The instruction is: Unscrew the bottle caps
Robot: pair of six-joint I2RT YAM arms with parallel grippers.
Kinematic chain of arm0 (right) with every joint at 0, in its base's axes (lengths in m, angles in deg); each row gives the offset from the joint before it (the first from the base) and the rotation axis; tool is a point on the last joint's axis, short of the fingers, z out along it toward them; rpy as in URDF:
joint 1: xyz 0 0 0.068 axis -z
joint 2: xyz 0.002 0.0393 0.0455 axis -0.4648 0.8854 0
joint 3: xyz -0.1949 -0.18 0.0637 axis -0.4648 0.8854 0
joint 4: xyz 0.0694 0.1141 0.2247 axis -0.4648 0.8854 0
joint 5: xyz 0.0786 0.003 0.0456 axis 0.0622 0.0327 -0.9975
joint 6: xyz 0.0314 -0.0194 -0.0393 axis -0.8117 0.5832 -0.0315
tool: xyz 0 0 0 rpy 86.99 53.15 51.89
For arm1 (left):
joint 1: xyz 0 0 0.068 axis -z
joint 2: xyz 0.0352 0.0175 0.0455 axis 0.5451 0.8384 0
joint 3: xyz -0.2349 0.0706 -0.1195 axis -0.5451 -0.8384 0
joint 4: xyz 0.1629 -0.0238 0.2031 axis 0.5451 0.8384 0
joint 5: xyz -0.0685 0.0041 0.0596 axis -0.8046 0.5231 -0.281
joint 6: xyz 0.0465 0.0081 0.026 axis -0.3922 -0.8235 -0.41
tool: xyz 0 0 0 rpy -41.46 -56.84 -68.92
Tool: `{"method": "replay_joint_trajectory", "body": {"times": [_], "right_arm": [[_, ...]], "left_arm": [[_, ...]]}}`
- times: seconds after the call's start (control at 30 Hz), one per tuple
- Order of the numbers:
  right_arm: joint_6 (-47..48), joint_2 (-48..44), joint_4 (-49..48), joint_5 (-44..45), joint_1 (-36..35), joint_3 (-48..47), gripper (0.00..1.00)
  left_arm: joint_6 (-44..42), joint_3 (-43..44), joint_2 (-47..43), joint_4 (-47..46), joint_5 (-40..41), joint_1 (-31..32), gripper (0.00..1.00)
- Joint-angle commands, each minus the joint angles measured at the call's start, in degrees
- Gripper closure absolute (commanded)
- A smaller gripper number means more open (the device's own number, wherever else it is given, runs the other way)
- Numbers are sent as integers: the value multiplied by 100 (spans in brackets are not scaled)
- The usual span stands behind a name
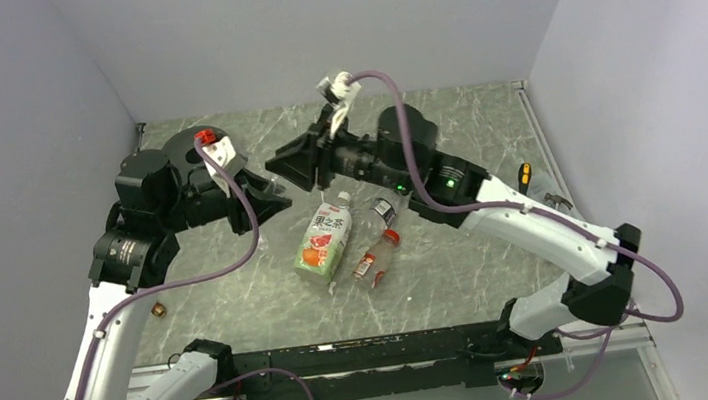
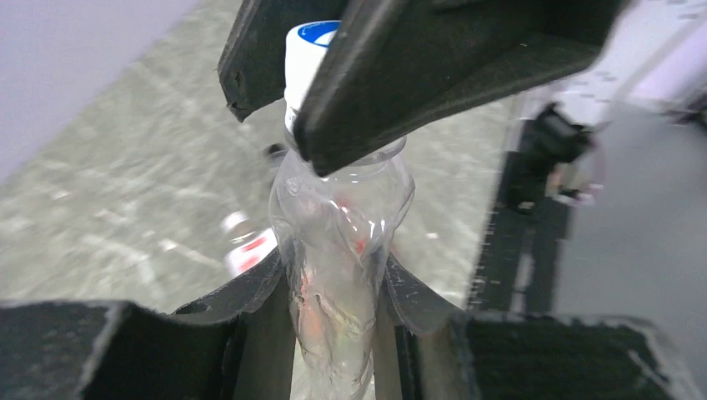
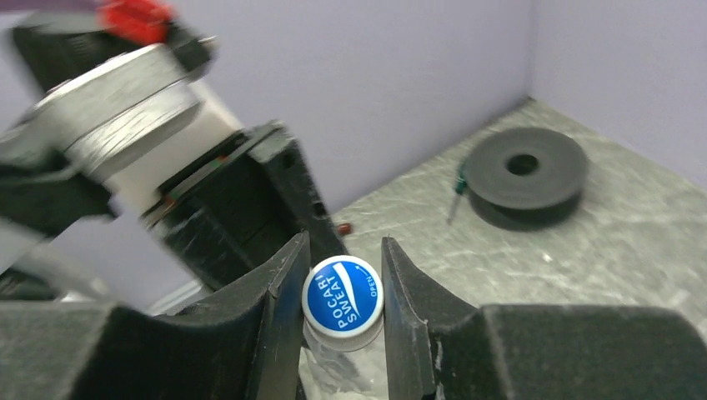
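My left gripper point(image 2: 333, 287) is shut on the crumpled body of a clear bottle point(image 2: 342, 217) and holds it above the table. My right gripper point(image 3: 342, 275) is shut on its blue-and-white cap point(image 3: 343, 296); that cap also shows in the left wrist view point(image 2: 310, 37). In the top view the left gripper point(image 1: 272, 197) and the right gripper point(image 1: 278, 168) meet tip to tip. A green-white-orange labelled bottle point(image 1: 324, 239) with a white cap point(image 1: 342, 199) lies below them. A small red-brown-labelled bottle point(image 1: 375, 256) and a small clear bottle point(image 1: 384, 210) lie beside it.
A large black disc with a hole point(image 3: 522, 171) lies at the far left corner, a small screwdriver point(image 3: 454, 196) beside it. An orange-handled tool point(image 1: 525, 174) lies by the right wall. A small brown object point(image 1: 158, 309) sits near the left arm.
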Motion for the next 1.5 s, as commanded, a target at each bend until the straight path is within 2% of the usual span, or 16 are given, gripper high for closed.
{"method": "replay_joint_trajectory", "body": {"times": [0.0,0.07,0.17,0.23,0.3,0.37,0.47,0.53,0.6,0.63,0.67,0.8,0.97,1.1,1.33,1.47], "right_arm": [[288,-726,-1618,-2375,280,713,100],[296,-772,-1747,-2844,336,810,100],[253,-704,-1734,-3250,432,815,100],[270,-647,-1649,-3257,455,807,99],[322,-622,-1497,-2996,458,784,93],[399,-608,-1202,-2506,457,711,77],[442,-599,-853,-1759,458,611,44],[414,-672,-800,-1263,453,630,30],[340,-775,-810,-938,449,691,10],[310,-824,-816,-782,437,706,3],[297,-851,-802,-631,406,696,1],[212,-811,-535,75,204,449,0],[-185,-279,217,902,-61,-350,0],[-332,-28,271,1035,-260,-565,5],[-461,260,311,1189,-333,-772,34],[-496,255,245,1240,-342,-723,58]], "left_arm": [[655,362,17,-196,-2098,54,99],[1070,352,59,-334,-2579,54,99],[1297,352,84,-439,-2674,54,99],[1162,396,84,-340,-2569,54,100],[989,447,100,-204,-2392,54,100],[761,468,102,-73,-2121,54,100],[456,440,53,-42,-1622,54,100],[368,408,20,-70,-1293,54,100],[343,360,-23,-168,-962,54,100],[328,333,-48,-221,-811,54,100],[294,311,-72,-266,-613,54,100],[123,183,-150,-372,-104,54,100],[-168,85,-178,-385,475,54,98],[-305,13,-201,-318,554,54,97],[-314,-54,-235,-324,692,59,97],[-315,-97,-241,-335,752,54,97]]}}
